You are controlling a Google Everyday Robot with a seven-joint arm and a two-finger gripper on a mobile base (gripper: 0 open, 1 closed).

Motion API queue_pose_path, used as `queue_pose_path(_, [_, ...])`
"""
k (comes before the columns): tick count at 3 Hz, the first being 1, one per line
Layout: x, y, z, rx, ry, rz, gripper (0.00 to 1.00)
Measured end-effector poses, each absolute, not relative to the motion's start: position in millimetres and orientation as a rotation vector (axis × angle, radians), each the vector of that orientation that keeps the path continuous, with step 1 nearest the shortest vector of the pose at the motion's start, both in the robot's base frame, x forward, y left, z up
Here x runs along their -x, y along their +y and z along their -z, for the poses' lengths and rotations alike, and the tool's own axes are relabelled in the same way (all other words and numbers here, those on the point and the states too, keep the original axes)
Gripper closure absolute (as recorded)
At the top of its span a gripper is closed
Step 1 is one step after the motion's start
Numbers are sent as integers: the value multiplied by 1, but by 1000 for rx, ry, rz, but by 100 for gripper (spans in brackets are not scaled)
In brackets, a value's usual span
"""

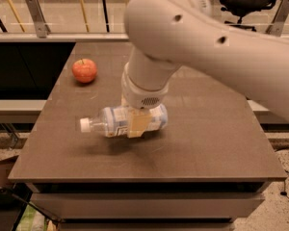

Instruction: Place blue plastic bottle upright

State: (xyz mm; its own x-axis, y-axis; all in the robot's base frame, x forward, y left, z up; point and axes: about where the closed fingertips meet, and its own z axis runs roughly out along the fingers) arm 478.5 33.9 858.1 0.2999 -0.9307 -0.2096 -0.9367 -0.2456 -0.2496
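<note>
The blue plastic bottle (111,121) is a clear bluish bottle with a white cap (85,125) and a pale label. It lies on its side, cap pointing left, just above the brown table (207,138), with its shadow on the top beneath it. My gripper (137,125) comes straight down from the big white arm (192,37) and is shut on the bottle's middle. One tan finger (137,124) shows across the front of the label; the other finger is hidden behind the bottle.
A red apple (84,70) sits at the table's far left corner, apart from the bottle. A railing and glass run behind the table. A black office chair (245,1) stands at the back right. The table's front edge is well in front of the bottle.
</note>
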Motion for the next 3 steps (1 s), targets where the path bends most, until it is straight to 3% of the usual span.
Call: queue_pose_path(3, [-505, -35, -894, 1845, 1449, -257, 100])
